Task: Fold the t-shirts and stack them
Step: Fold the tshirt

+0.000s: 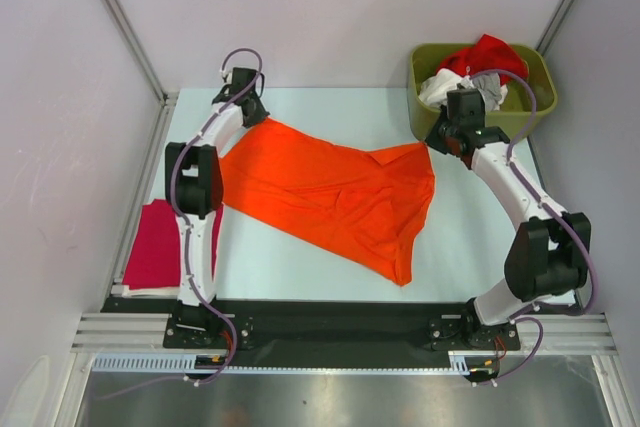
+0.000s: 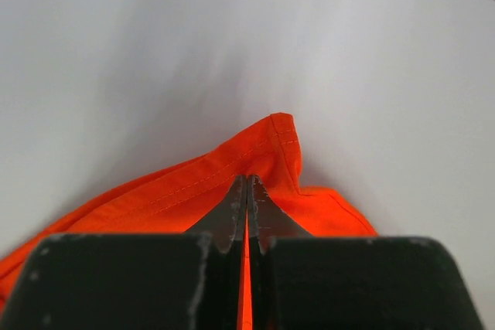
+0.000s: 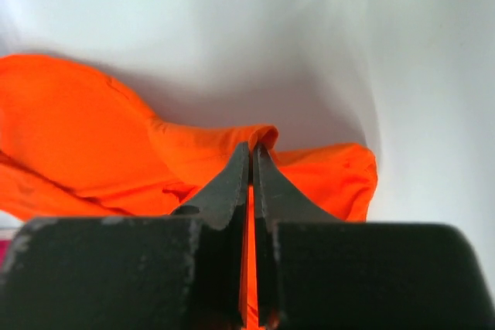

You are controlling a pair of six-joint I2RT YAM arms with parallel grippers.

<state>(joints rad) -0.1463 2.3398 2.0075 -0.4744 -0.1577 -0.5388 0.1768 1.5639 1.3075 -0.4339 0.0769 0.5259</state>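
Left hand [image 2: 247,182] and right hand [image 3: 252,148] each clamped a corner of the bright orange cloth t-shirt [image 1: 330,192], probably to stretch it flat.

1. The top view is bright and even, with sharp edges all over.
2. Only soft, pale shadows lie on the table [image 1: 290,282] beside the orange shirt [image 1: 330,197].
3. The metal sheet [image 1: 330,402] at the bottom has dull shiny streaks.
4. In both wrist views the shirt glows very bright and looks sharp.
5. Soft grey shadow sits on the white behind it.
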